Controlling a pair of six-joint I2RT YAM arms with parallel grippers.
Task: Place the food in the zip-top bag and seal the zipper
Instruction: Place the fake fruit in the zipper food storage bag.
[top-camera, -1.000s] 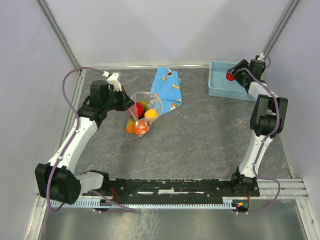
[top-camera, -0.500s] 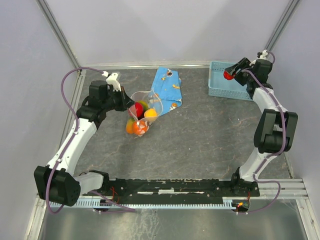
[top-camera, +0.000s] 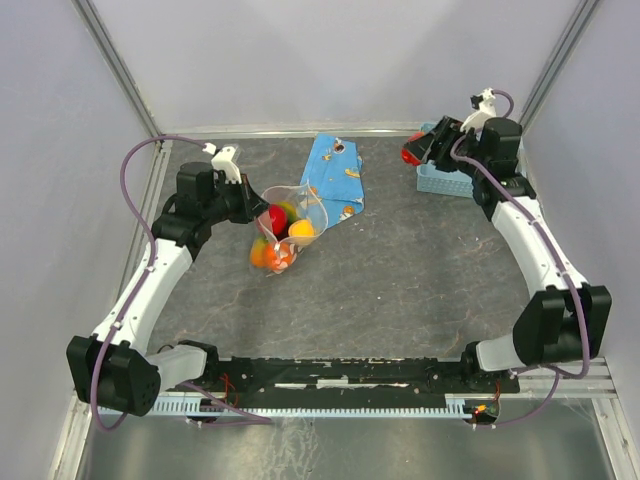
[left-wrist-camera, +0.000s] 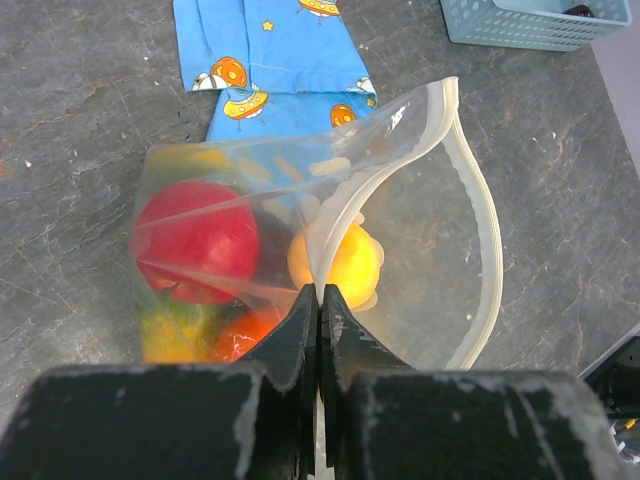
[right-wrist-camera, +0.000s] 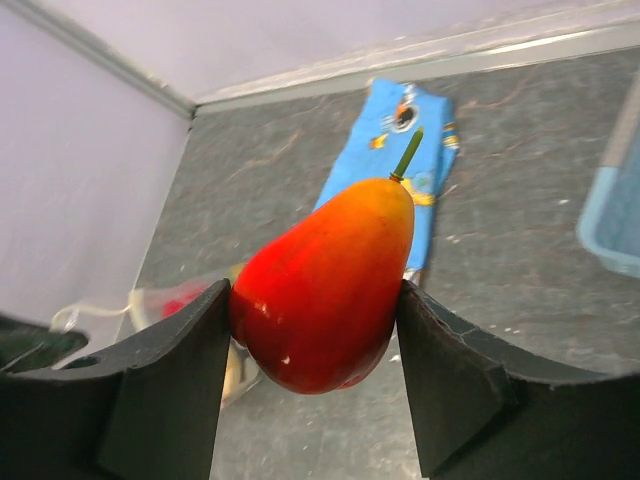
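- Top external view, left side: we find the left gripper pinched tight on the near rim of the bag, holding its mouth raised and gaping.
- Left wrist view: the bag rests on the table with food inside it, red, yellow and orange pieces. The zipper bows wide and is unsealed.
- Centre: a blue wrapper lies just beyond the bag.
- Right side: the right gripper is clamped on a red-orange fruit. It hangs in the air beside the basket, well apart from the bag.
- Risk: the fingers bear on smooth, rounded flanks. We judge that the fruit may slip or turn during transfer.
- Risk: a single pinch holds the mouth, and the film is floppy. A fruit or finger striking the rim may fold the mouth shut, and the fruit would land on the wrapper or table.
- Risk: the bag is already well filled. A piece left in the mouth would keep the zipper from closing.
- Surface: the table is flat, dark grey and mottled.
- Room: pale walls enclose three sides, with metal posts at the corners.
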